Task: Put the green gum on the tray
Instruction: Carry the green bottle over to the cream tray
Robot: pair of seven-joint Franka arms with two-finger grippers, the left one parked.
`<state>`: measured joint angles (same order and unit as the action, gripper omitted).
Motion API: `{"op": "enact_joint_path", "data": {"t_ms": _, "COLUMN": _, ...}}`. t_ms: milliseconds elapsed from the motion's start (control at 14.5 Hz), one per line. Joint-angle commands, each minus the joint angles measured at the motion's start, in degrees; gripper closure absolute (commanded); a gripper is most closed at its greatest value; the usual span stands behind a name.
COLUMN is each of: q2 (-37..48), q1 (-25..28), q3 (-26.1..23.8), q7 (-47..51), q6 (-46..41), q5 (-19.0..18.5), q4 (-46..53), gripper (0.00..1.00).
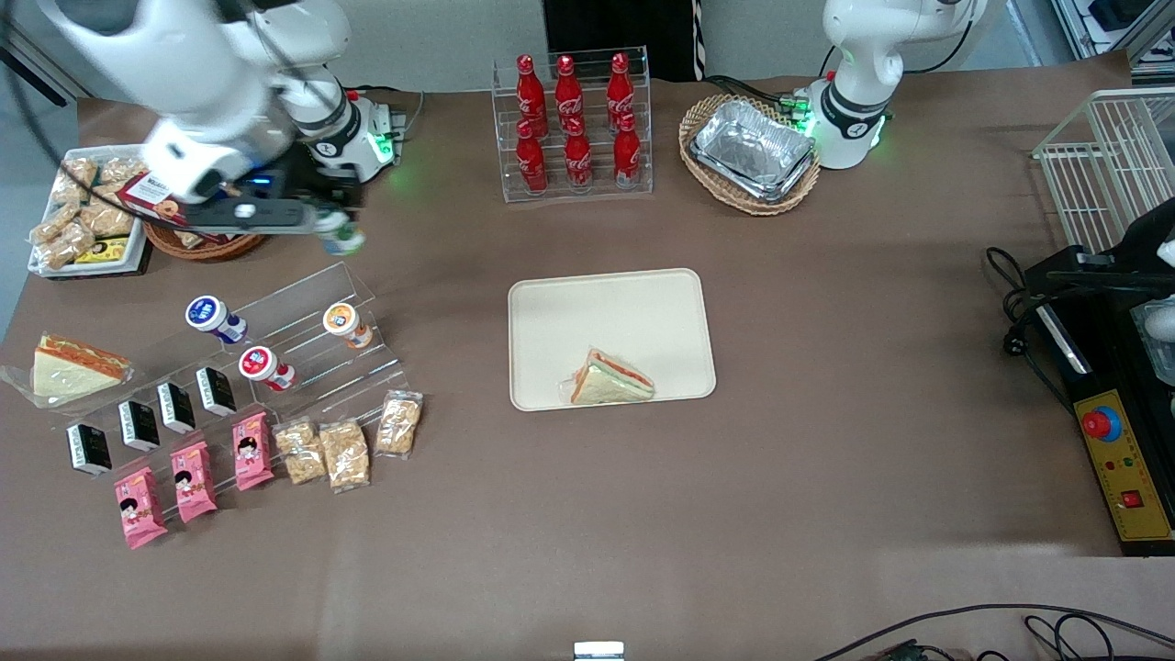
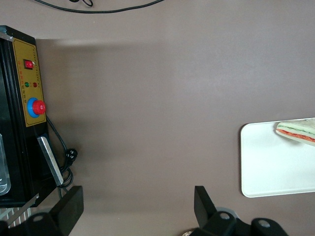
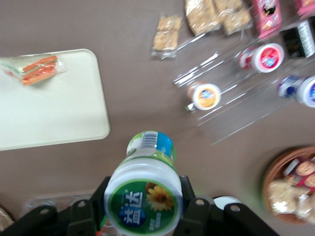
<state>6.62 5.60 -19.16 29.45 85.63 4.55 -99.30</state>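
Note:
My gripper (image 1: 336, 229) is shut on the green gum (image 1: 341, 240), a small white bottle with a green lid, and holds it in the air above the table, farther from the front camera than the clear stepped rack (image 1: 303, 330). In the right wrist view the green gum (image 3: 143, 199) sits between the two black fingers (image 3: 194, 209), lid toward the camera. The beige tray (image 1: 643, 312) lies flat mid-table with a wrapped sandwich (image 1: 610, 378) on its near edge. The tray (image 3: 59, 113) and sandwich (image 3: 32, 69) also show in the right wrist view.
The rack holds blue-lidded (image 1: 209, 314), orange-lidded (image 1: 343, 321) and red-lidded (image 1: 262, 365) bottles. Black boxes (image 1: 138, 424), pink packs (image 1: 188, 482) and snack bags (image 1: 344, 450) lie nearer the camera. A cola bottle rack (image 1: 574, 128), a foil-tray basket (image 1: 751, 151) and a snack basket (image 1: 197, 240) stand farther back.

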Motion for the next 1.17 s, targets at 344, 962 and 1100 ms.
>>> {"op": "enact_joint_path", "data": {"t_ms": 344, "q2": -21.4, "q1": 6.9, "q3": -12.7, "q7": 27.7, "q6": 17.6, "q5": -8.5, "q4": 2.3, "gripper": 1.0}}
{"op": "enact_joint_path", "data": {"t_ms": 962, "q2": -36.8, "q1": 11.4, "q3": -12.6, "q7": 37.9, "q6": 43.3, "q5": -18.4, "q4": -7.3, "gripper": 1.0}}
{"op": "enact_joint_path", "data": {"t_ms": 1100, "q2": -37.4, "q1": 11.4, "q3": -12.3, "q7": 37.9, "q6": 48.6, "q5": -18.4, "q4": -10.5, "gripper": 1.0}}
